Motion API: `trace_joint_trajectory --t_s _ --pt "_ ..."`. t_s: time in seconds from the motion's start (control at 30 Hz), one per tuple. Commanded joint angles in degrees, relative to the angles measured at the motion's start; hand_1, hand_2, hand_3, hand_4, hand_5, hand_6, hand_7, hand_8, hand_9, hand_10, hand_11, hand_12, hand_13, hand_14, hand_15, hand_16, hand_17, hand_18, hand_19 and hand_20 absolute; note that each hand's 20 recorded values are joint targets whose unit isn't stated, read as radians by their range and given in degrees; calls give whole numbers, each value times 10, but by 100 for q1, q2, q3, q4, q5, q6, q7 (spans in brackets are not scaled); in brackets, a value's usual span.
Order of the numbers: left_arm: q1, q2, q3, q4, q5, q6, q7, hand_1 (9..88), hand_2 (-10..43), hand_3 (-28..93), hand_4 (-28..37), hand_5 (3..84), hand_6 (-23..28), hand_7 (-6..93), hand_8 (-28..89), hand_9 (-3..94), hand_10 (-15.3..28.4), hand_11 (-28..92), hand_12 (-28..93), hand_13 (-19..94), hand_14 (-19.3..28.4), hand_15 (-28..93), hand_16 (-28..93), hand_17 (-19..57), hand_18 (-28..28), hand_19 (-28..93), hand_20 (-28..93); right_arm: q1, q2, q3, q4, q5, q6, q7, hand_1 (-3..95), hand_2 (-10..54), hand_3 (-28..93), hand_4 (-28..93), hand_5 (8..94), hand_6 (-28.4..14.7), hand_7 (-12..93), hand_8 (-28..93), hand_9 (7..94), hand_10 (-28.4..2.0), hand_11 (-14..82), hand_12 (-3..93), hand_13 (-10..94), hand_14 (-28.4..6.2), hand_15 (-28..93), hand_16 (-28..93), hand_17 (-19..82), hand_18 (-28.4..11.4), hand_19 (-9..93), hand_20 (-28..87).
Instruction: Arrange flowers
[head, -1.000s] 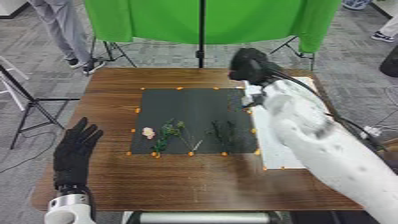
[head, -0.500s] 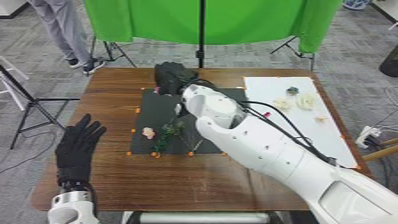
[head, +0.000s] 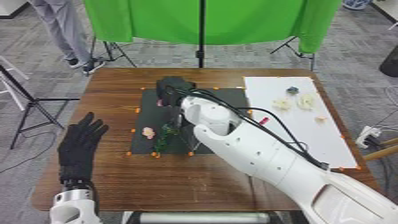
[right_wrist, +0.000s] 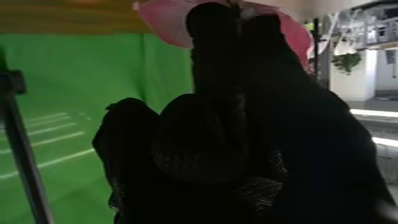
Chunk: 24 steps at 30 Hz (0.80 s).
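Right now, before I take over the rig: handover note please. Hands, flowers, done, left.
Right hand: fingers pinching the pink flower, over the far left part of the dark mat.
Left hand: open, empty, at the table's left side.
On mat: pale pink flower, green sprig.
On white sheet: two cream flowers, blue-grey piece, peach piece, red piece.
Done: pale pink flower and sprig are on the mat.
Left: release the pink flower; probably then the pieces on the sheet.
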Motion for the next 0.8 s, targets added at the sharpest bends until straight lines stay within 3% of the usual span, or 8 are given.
trace_joint_trajectory --t_s 0.03,0.3,0.4,0.8 --pt "24 -48 70 126 52 -121 -72 167 28 715 -283 420 48 104 -65 419 131 183 101 321 174 294 -29 47 121 103 200 -81 4 77 -50 -81 -425 55 597 -95 565 -203 689 29 197 15 842 -84 81 425 870 -20 691 342 666 -104 932 644" --pt "35 -38 44 133 68 -212 -112 174 21 716 -283 419 48 103 -65 417 130 182 100 318 173 292 -28 43 125 106 202 -85 147 64 -278 103 -607 130 502 -95 626 -219 660 35 192 -110 809 -93 162 365 867 -24 683 344 663 -107 932 637" --pt "72 -38 10 128 86 -290 -136 175 18 719 -283 415 46 103 -65 414 128 181 101 317 174 291 -27 41 126 107 201 -48 234 40 -439 166 -785 207 487 -95 645 -228 650 35 188 -115 805 -95 178 352 867 -24 682 343 661 -109 932 636" --pt "118 -63 -24 102 92 -284 -165 182 12 716 -283 411 45 99 -63 411 126 179 102 312 173 285 -23 37 128 107 201 54 514 180 -896 364 -1080 280 447 -95 670 -235 623 35 174 -113 812 -100 227 313 872 -26 671 340 659 -111 932 625"
